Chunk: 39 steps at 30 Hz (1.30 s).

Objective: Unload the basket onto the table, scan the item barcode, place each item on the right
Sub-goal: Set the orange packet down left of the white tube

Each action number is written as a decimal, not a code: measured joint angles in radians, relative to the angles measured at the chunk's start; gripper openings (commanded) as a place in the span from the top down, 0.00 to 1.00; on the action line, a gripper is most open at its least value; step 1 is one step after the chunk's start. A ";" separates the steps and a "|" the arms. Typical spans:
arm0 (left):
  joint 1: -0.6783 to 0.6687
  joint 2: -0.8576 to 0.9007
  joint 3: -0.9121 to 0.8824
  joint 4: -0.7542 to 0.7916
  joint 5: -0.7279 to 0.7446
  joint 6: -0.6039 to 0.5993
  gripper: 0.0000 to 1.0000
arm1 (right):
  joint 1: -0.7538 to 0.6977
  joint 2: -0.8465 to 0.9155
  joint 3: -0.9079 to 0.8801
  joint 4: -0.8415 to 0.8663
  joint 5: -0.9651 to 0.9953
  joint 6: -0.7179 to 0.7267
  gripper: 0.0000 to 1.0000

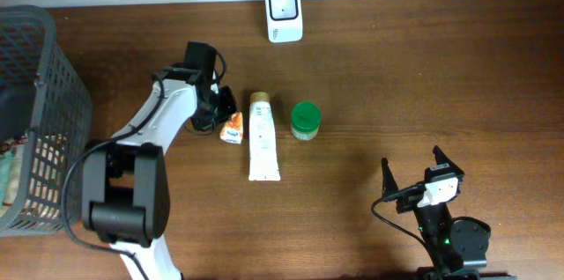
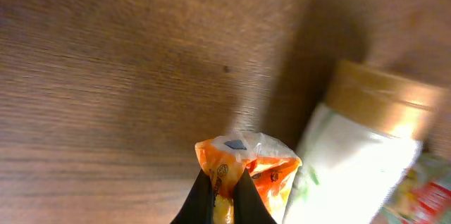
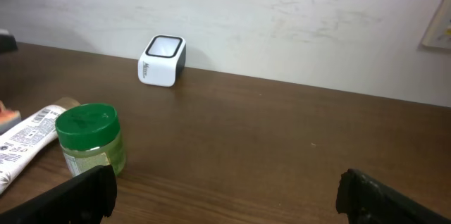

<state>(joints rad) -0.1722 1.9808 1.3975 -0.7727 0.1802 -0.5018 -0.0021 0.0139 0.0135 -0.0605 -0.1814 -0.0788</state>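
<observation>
A small orange packet (image 1: 232, 127) lies on the wooden table, just left of a white tube (image 1: 262, 139). My left gripper (image 1: 222, 113) is shut on the packet's left end. The left wrist view shows the two black fingers pinching the crinkled orange packet (image 2: 254, 160) at its near edge, the left gripper (image 2: 224, 196) low over the table, and the tube (image 2: 359, 153) close on the right. The white barcode scanner (image 1: 284, 13) stands at the back edge by the wall, scanner (image 3: 162, 60). My right gripper (image 1: 412, 173) rests open and holds nothing at the front right, right gripper (image 3: 225, 192).
A green-lidded jar (image 1: 306, 121) stands right of the tube, jar (image 3: 88, 136). A dark wire basket (image 1: 35, 113) with items inside fills the left edge of the table. Bare wood stretches between the jar and the right arm.
</observation>
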 measured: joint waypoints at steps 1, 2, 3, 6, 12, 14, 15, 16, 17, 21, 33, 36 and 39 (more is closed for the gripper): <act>-0.001 0.021 0.000 0.000 0.005 0.000 0.64 | 0.000 0.000 0.000 0.000 0.000 0.001 0.02; -0.001 0.035 0.000 0.000 0.012 -0.005 0.46 | 0.000 0.000 0.000 0.000 0.000 0.000 0.01; -0.001 0.049 0.000 -0.001 0.023 -0.006 0.32 | 0.000 0.000 0.000 0.000 0.000 0.001 0.01; 0.000 0.063 0.000 0.000 0.040 -0.005 0.21 | 0.000 0.000 0.000 0.000 0.000 0.001 0.02; 0.045 0.061 0.102 -0.114 0.053 0.039 0.23 | 0.000 0.000 0.000 0.000 0.000 0.000 0.02; 0.083 0.034 0.186 -0.179 0.046 0.060 0.20 | 0.000 0.000 0.000 0.000 0.000 0.000 0.01; 0.100 0.008 0.229 -0.215 0.041 0.071 0.13 | 0.000 0.000 0.000 0.000 0.000 0.001 0.02; 0.118 -0.027 0.277 -0.248 0.036 0.086 0.11 | 0.000 0.000 0.000 0.000 0.000 0.001 0.02; 0.135 -0.065 0.327 -0.283 0.034 0.105 0.10 | 0.000 0.000 0.000 0.000 0.000 0.000 0.02; 0.219 -0.238 0.490 -0.353 0.028 0.163 0.11 | 0.000 0.000 0.000 0.000 0.000 0.002 0.02; 0.700 -0.437 0.578 -0.333 -0.349 0.201 0.16 | 0.000 0.000 0.000 0.000 0.000 0.001 0.02; 0.794 -0.364 0.578 -0.376 -0.442 0.200 0.20 | 0.000 0.000 0.000 0.000 0.000 0.001 0.02; 0.865 -0.274 0.578 -0.426 -0.480 0.199 0.26 | 0.000 0.000 0.000 0.000 0.000 0.000 0.02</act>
<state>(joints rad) 0.6930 1.7073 1.9755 -1.1992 -0.2993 -0.3027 -0.0021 0.0139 0.0135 -0.0605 -0.1814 -0.0784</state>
